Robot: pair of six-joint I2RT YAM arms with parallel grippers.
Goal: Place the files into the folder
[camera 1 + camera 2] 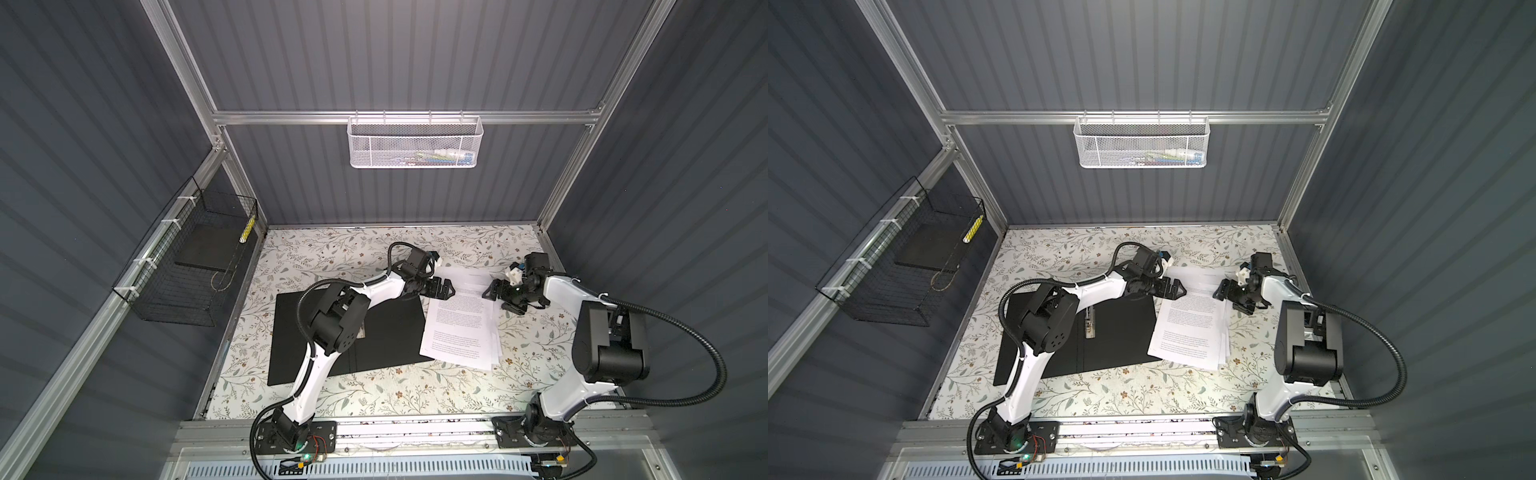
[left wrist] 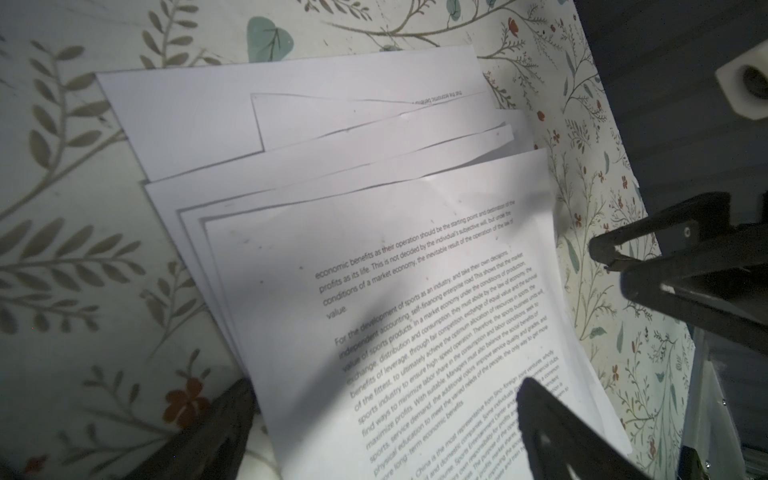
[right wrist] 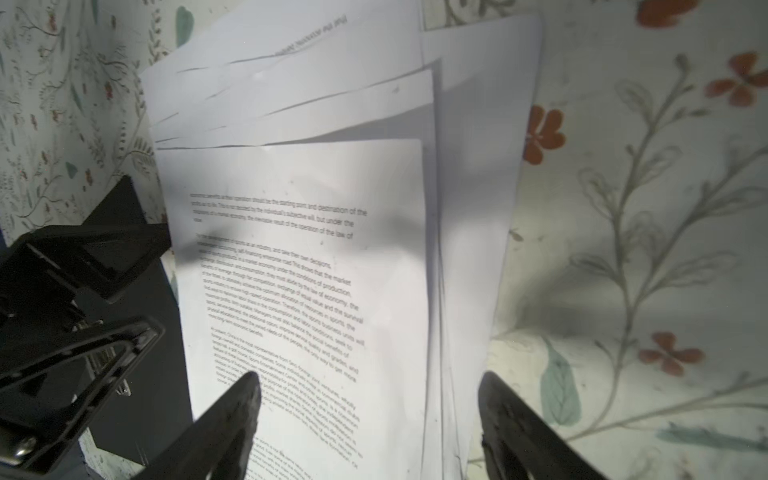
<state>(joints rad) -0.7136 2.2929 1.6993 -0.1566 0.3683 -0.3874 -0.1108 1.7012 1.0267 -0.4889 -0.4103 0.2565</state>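
Just below the right gripper [image 3: 370,384] lie the files [image 3: 316,174].

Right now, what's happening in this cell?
Two arms are working on a fanned stack of printed files that lies on the table beside the open folder. The folder lies black side up with its metal clip showing. The stack's near corner overlaps the folder's right flap, but the sheets are not filed yet. The left claw and right claw are both open at the stack's far end, one over each side edge. Neither holds any paper.
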